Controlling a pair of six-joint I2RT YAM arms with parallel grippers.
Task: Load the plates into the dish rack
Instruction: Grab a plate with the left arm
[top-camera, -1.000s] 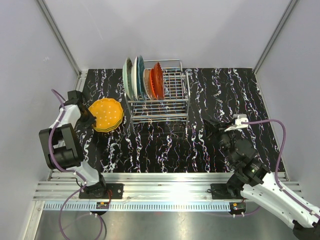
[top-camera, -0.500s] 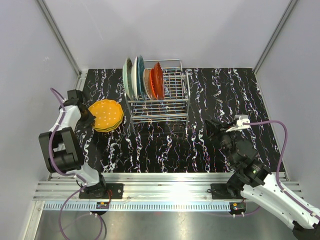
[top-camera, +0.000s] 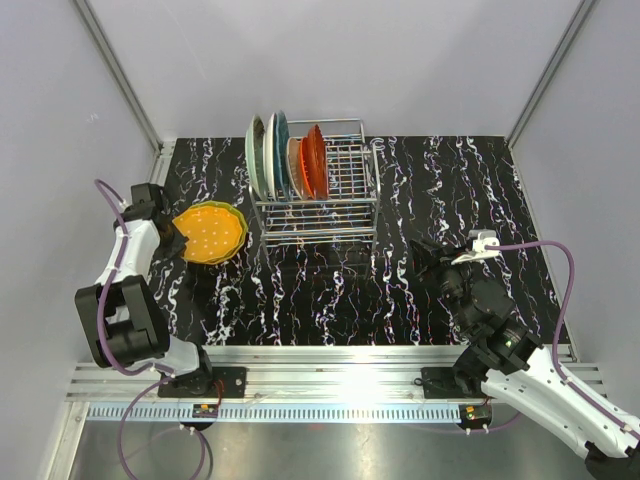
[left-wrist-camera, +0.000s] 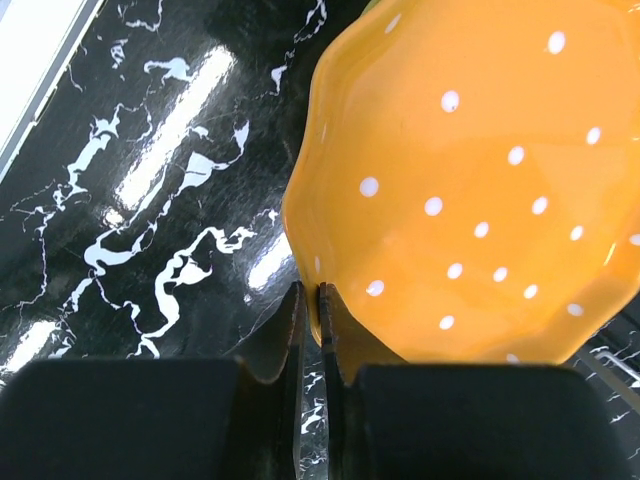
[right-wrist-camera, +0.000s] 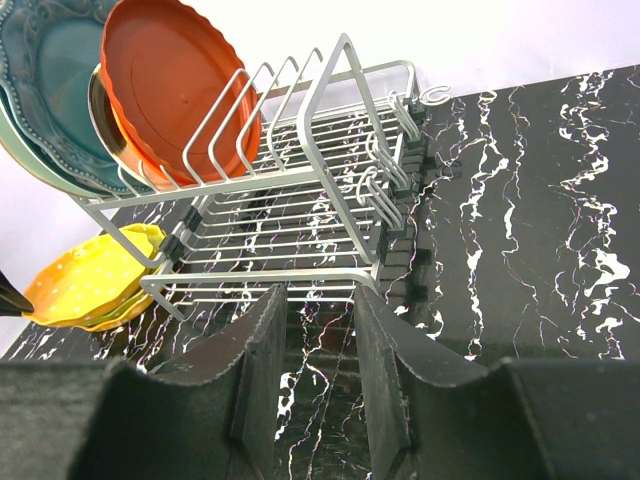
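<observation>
The chrome dish rack stands at the back middle of the table and holds several upright plates at its left end: mint green, teal, cream and red-orange. My left gripper is shut on the rim of the orange dotted plate, tilted up on its left side over a yellow-green plate beneath. In the left wrist view the fingers pinch the orange rim. My right gripper is open and empty, right of the rack.
White enclosure walls stand close on the left, back and right. An aluminium rail runs along the near edge. The rack's right slots hold nothing.
The left gripper has raised the left edge of the orange plate, tilting it off the plate beneath. The right arm has barely moved.
</observation>
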